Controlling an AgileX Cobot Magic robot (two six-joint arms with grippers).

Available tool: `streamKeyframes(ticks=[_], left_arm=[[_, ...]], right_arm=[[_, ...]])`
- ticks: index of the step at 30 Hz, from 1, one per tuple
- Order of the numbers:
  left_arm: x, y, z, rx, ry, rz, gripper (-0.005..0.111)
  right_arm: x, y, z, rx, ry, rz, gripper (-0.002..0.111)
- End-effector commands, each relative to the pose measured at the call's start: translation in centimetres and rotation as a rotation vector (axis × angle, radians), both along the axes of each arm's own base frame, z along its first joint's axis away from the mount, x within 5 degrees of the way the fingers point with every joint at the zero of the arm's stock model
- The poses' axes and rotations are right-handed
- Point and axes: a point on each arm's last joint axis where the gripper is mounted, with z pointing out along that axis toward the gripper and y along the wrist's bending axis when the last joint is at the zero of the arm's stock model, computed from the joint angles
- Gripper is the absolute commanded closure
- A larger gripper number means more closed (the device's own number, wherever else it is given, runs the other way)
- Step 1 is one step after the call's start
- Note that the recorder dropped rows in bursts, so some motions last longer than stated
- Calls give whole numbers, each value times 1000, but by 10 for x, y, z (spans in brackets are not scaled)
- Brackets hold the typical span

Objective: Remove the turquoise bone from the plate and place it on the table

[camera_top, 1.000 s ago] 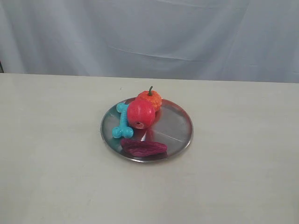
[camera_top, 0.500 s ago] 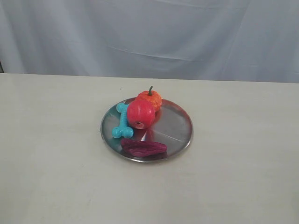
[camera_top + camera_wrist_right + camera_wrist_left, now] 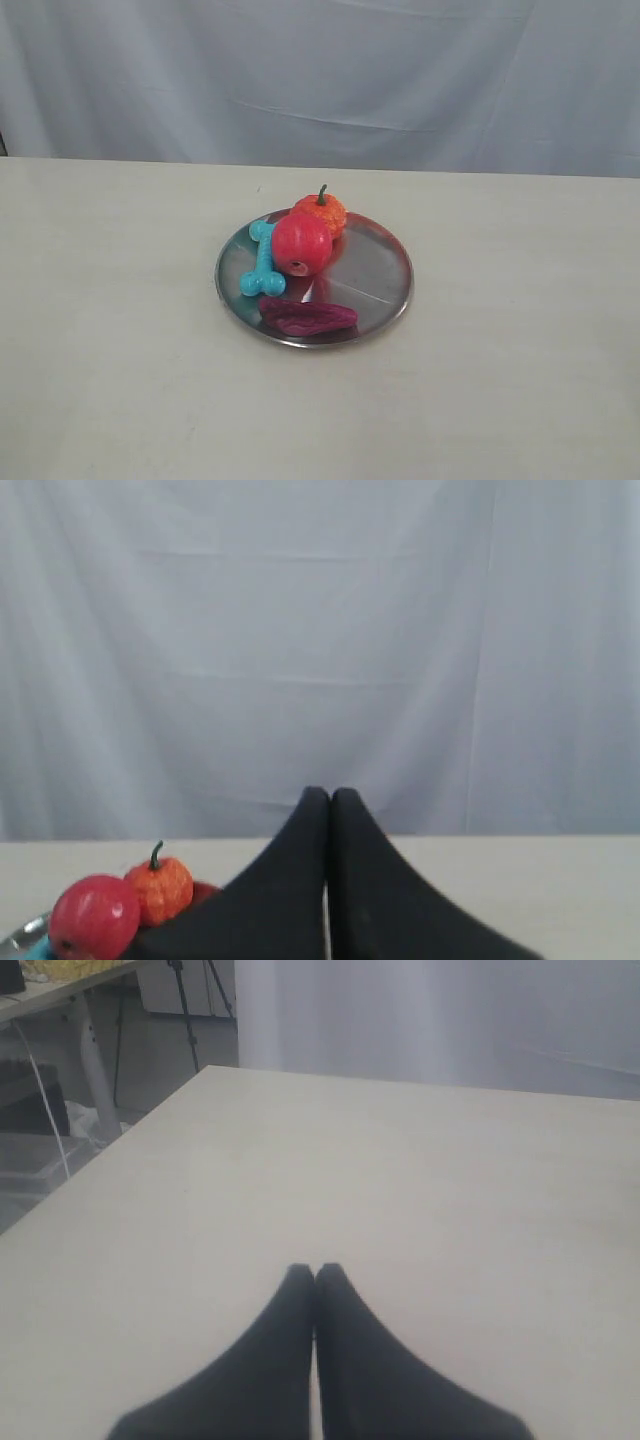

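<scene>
Exterior view: a round, shiny metal plate (image 3: 375, 270) sits near the middle of the cream counter (image 3: 110, 300), in front of a pale draped cloth (image 3: 320, 80). The turquoise bone (image 3: 262, 259) lies flat on the left part of the plate. It is a small, uniformly turquoise-blue toy with a narrow shaft and a two-lobed knob at each end, and it is shorter than the plate is wide. Its long axis runs from the far side towards the near side. The near knob rests close to the rim, and the far knob lies by the plate's back-left edge. The surface detail of the shaft is too small to make out. A red apple (image 3: 301, 243) stands just beside the bone on its right and appears to touch the shaft. An orange pumpkin (image 3: 322, 212) with a dark stem sits behind the apple. A dark purple, wrinkled item (image 3: 308, 316) lies along the plate's near edge.

Left wrist view: the left hand (image 3: 315, 1272) hangs above bare counter, its two dark fingers pressed together with nothing between them.

Right wrist view: the right hand (image 3: 330, 795) has its fingers likewise closed and empty, with the apple and pumpkin beyond it to one side.
</scene>
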Motion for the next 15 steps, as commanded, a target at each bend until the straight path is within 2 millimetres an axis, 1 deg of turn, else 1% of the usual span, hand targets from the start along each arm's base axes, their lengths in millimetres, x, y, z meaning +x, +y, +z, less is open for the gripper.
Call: streamKeyframes(ticks=[1,12,15], left_arm=[[0,0,0,-3,-5,1,107],[0,0,0,-3,-5,1,107],[0,0,0,-3,-5,1,107]], right_arm=[[-2,1,9,-47,-97,4,109],[-3,1,11,-54,-118,4,109],[-4,2,14,-39,-155,8,109]])
